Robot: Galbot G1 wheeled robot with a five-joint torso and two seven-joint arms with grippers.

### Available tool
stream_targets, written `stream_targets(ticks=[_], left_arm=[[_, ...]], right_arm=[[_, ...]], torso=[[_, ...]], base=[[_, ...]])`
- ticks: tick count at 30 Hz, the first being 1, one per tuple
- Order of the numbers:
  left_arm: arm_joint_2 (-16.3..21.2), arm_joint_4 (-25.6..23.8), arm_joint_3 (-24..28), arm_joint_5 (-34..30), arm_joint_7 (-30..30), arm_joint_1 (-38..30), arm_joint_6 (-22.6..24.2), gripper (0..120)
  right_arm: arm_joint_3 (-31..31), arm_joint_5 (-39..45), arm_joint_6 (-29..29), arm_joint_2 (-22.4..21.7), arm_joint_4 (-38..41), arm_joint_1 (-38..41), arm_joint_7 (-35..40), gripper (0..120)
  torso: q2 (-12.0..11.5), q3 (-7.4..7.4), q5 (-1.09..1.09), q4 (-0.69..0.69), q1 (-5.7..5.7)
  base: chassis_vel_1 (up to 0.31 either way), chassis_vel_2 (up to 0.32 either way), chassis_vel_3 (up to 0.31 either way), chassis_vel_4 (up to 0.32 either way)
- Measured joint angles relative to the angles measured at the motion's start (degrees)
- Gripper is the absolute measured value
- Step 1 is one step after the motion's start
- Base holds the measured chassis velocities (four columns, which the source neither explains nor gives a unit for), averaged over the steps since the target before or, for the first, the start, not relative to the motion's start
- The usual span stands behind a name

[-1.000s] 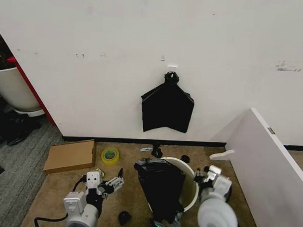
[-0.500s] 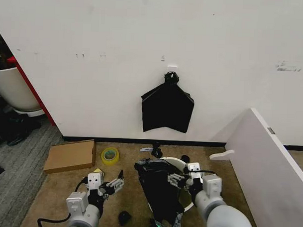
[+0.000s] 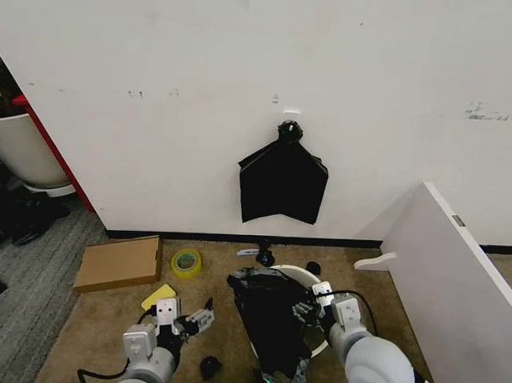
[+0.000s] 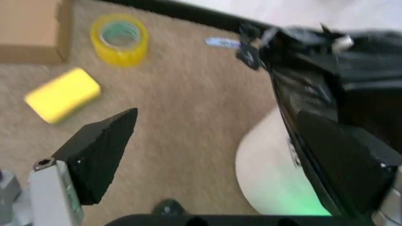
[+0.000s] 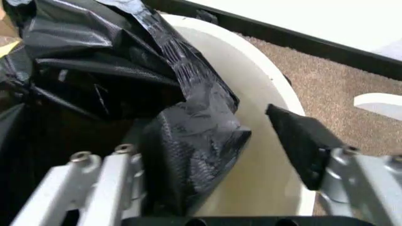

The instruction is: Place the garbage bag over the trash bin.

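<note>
Half the trash bin [image 3: 323, 322] wears the crinkled, glossy garbage bag [image 3: 273, 314].

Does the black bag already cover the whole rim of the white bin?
No: the garbage bag drapes over only one side, leaving the trash bin rim bare on the other.

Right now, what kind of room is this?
Probably an office or lab corner used as a test area: beige carpet against a scuffed white wall, a cardboard box and yellow tape roll on the floor, a white panel leaning nearby.
</note>
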Motion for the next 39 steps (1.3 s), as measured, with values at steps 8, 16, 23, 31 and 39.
stream_targets(ticks=[8, 16, 23, 31, 39], left_arm=[[3.45, 1.04, 0.70, 2.28, 8.57, 0.18, 1.81, 100], [2.89, 7.44, 6.90, 0.95, 15.56, -7.58, -0.16, 100], [0.26, 11.59, 14.46, -1.53, 12.83, -16.17, 2.48, 100], [-5.31, 14.38, 17.43, -3.88, 3.69, -19.51, 8.20, 98], [-9.41, 17.58, 18.79, -2.77, -2.70, -20.49, 9.11, 91]], right_arm=[[0.77, 0.17, 1.28, 0.58, -1.20, 0.40, -1.26, 25], [0.49, -0.59, 2.84, 1.37, -2.27, 0.23, -2.21, 0], [0.41, -1.27, 3.24, 1.99, -2.74, 0.72, -2.09, 0], [1.22, -1.23, 2.87, 1.58, -3.31, 1.66, -2.61, 0], [0.94, -1.37, 2.74, 1.60, -3.34, 1.34, -2.83, 0]], torso=[[0.00, 0.00, 0.02, 0.00, 0.00], [0.00, 0.00, 0.00, -0.01, 0.00], [0.00, 0.00, 0.01, -0.01, 0.00], [0.00, 0.00, 0.02, 0.00, 0.00], [0.00, 0.00, 0.01, 0.00, 0.00]], base=[[0.000, 0.000, 0.000, 0.000], [0.000, 0.000, 0.000, 0.000], [0.000, 0.000, 0.000, 0.000], [0.000, 0.000, 0.000, 0.000], [0.000, 0.000, 0.000, 0.000]])
